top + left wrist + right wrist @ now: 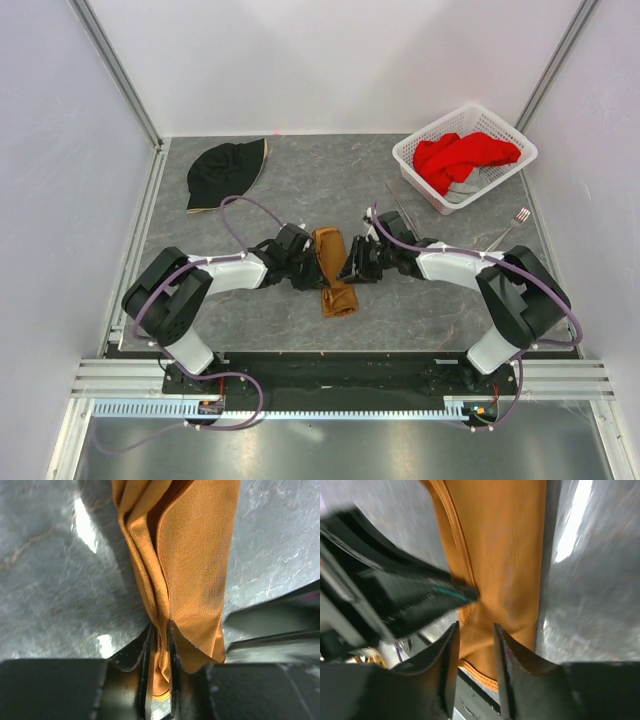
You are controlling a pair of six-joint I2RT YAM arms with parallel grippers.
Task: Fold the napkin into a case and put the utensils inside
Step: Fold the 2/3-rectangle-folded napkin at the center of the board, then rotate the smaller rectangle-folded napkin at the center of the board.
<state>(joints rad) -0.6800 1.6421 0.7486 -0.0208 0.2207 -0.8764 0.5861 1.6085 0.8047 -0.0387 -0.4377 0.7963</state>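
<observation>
The orange-brown napkin point(333, 270) lies folded into a narrow oblong strip at the table's middle. My left gripper point(305, 268) is at its left side. In the left wrist view this gripper point(160, 642) is shut on a bunch of the napkin's point(195, 570) folds. My right gripper point(352, 262) is at the strip's right side. In the right wrist view its jaws point(476, 640) stand a little apart over the napkin's point(505, 555) stitched end, not pinching it. The fork point(510, 228) and the thin knife point(400, 210) lie on the table at the right.
A white basket point(415, 158) with a red cloth point(460, 155) stands at the back right. A black hat point(225, 170) lies at the back left. The left gripper's finger point(420, 595) shows close beside the right gripper.
</observation>
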